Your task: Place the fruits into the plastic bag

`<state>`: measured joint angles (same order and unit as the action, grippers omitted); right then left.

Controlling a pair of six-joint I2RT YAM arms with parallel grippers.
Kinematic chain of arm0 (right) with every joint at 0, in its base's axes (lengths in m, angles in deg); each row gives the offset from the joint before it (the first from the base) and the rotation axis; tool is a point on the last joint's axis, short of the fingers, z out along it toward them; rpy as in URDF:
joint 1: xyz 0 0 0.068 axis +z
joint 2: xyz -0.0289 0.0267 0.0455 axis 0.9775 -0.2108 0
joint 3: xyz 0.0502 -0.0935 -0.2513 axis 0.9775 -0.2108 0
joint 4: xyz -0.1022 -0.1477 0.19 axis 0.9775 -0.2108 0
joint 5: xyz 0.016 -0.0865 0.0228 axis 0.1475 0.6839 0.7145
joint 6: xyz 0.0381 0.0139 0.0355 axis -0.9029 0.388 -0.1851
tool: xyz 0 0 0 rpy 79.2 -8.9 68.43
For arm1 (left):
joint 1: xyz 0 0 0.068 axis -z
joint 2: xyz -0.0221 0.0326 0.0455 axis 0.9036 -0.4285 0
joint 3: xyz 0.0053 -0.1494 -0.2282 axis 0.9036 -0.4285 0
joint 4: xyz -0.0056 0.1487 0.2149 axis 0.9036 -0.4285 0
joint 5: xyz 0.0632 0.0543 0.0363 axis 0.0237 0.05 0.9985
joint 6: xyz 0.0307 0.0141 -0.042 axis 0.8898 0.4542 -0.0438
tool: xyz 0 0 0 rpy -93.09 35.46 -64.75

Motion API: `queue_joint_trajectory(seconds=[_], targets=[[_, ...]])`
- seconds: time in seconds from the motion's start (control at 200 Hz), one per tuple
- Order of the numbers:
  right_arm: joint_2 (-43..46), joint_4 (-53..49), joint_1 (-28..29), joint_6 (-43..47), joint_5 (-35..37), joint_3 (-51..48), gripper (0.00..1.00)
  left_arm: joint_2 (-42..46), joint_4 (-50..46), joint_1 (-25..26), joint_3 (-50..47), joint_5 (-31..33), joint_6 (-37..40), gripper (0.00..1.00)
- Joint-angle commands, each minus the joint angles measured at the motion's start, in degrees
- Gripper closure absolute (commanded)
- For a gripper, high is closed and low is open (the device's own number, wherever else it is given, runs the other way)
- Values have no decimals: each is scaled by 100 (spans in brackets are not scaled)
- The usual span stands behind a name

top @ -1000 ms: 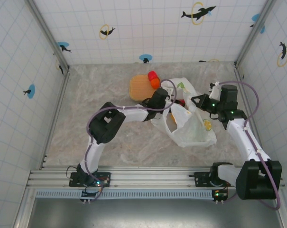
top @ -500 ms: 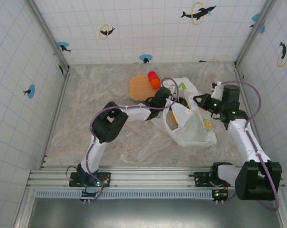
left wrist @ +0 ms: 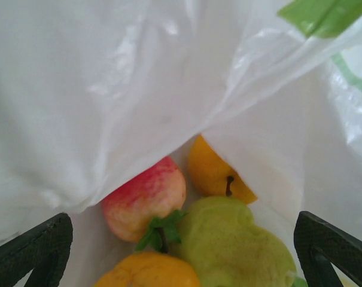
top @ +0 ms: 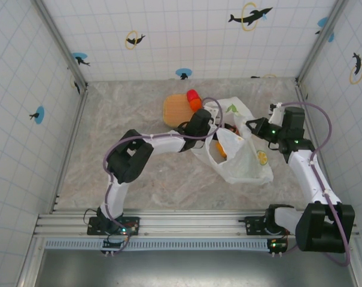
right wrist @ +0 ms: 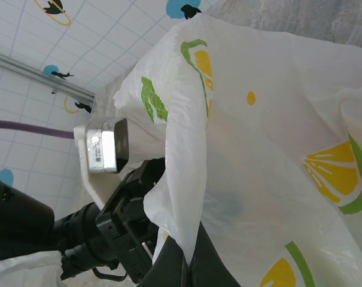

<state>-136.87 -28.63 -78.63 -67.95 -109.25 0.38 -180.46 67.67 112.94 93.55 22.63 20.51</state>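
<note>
Fingers of the left claw (left wrist: 182,248) stand wide apart at the two lower corners of its wrist view. Nothing is between them, and they hang inside the mouth of the bag (left wrist: 109,89). Right under them four fruits lie touching: a red one (left wrist: 146,197) with a green stalk, an orange one (left wrist: 213,173) behind it, a lumpy green one (left wrist: 237,251), and a second orange one (left wrist: 146,276) at the lower edge. A limp fold of film sags over them.

From above, the left claw (top: 209,130) reaches into the bag (top: 246,164) from its left side. The right claw (top: 251,125) sits at the bag's right rim. In its own wrist view the right claw (right wrist: 179,266) is together, clamped on a strip of the bag (right wrist: 276,149), which looks to be holding the mouth up.

Further out, a red fruit (top: 194,94) and an orange fruit (top: 196,106) sit at the right edge of the plate (top: 175,110), just beside the bag. I cannot tell whether they rest on the plate or on the surface (top: 139,161).

These two fruits look glossy, rounded and probably light and hard, so they could squirt out of a pinch. A hold across the widest middle seems safest. The bag is thin, soft and slippery and would likely collapse shut if the rim were let go. It is best taken at the rim or a handle.
</note>
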Motion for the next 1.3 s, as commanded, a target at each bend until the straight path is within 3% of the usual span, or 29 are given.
queue_joint_trajectory(seconds=[0.0, 0.676, 1.046, 1.206, 1.296], targets=[[117, -86, -78, 119, -79, -82, 100, 421, -46, -85, -310, -20, 256, 2], [27, -93, -232, 228, -153, -138, 100, 2366, -586, -308, -2111, -306, 850, 6], [0, -286, -412, 406, -145, -12, 100, 3536, -838, -1144, -2610, -1789, 1526, 6], [60, -336, -450, 434, -135, 11, 100, 3653, -657, -1500, -2595, -1374, 1332, 6], [70, -371, -491, 452, -133, 31, 100, 3602, -693, -1607, -2538, -572, 1067, 6]])
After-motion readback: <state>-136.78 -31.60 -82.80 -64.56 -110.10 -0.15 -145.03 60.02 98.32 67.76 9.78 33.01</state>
